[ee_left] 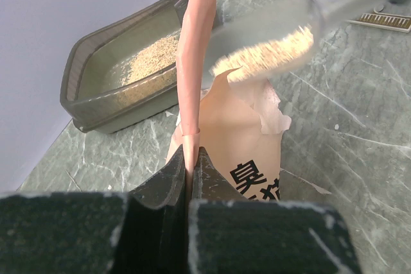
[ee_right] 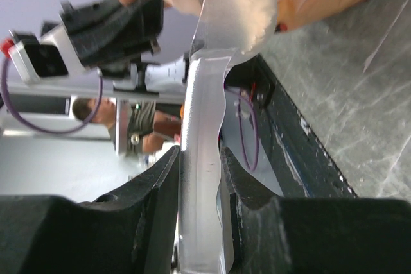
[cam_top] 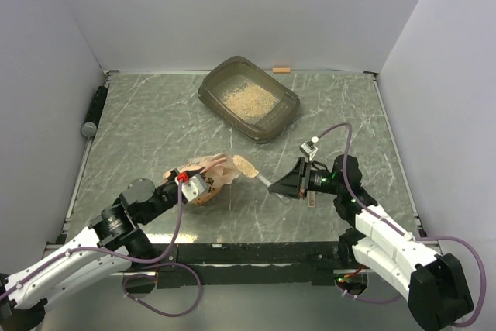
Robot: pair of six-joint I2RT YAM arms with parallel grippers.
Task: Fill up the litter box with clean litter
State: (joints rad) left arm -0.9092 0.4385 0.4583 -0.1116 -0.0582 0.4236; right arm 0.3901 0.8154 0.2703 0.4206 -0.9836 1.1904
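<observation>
While my left gripper point(ee_left: 191, 158) pinches the pink bag point(ee_left: 237, 133) near centre, my right gripper point(ee_right: 200, 158) clamps the scoop point(cam_top: 246, 166), heaped with litter point(ee_left: 270, 52) beside the bag; the litter box point(cam_top: 263, 129) sits farther back.

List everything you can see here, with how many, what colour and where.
litter box: one, grey-brown, far centre of table.
clean litter: tan, patch in the box, heap on the scoop.
bag: one, salmon-pink, near left-centre.
scoop: one, silvery, at the bag's mouth.
cylinder: one, black, far left table edge.
small piece: one, orange, far edge behind the box.
left gripper: one, black, shut on bag.
right gripper: one, black, shut on scoop.
</observation>
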